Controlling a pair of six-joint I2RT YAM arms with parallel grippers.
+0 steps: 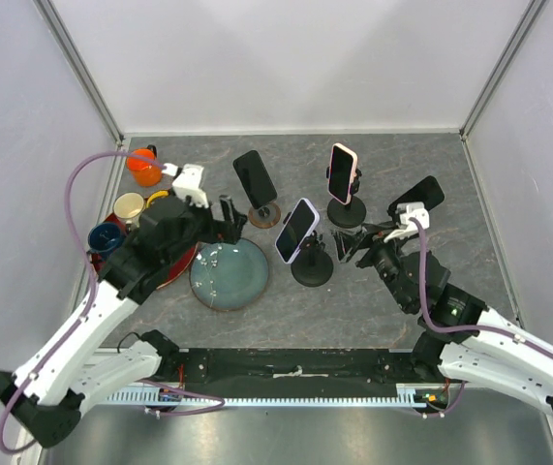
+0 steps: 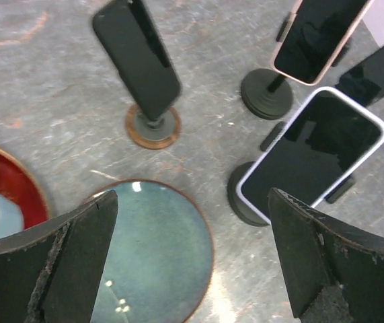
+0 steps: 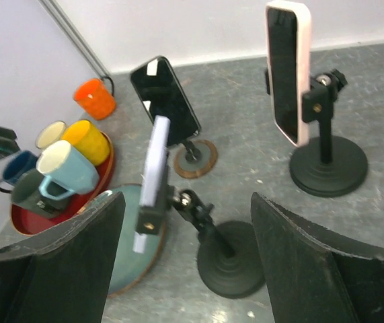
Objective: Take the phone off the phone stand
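Grey table (image 1: 396, 328): white-cased phone (image 1: 296, 230) on stand (image 1: 312, 266), between left tool (image 1: 232, 221) and right tool (image 1: 347, 247).

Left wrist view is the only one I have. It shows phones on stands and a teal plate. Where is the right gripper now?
Observer: The right gripper is open, close to the right of the stand that holds the white phone.
Operator: The dark thing at my right edge, is it also a phone?
Observer: Yes, a fourth phone, black; the right arm hides its stand.
Operator: Is anything beyond the red tray?
Observer: An orange cup stands alone behind the tray, near the back left corner.
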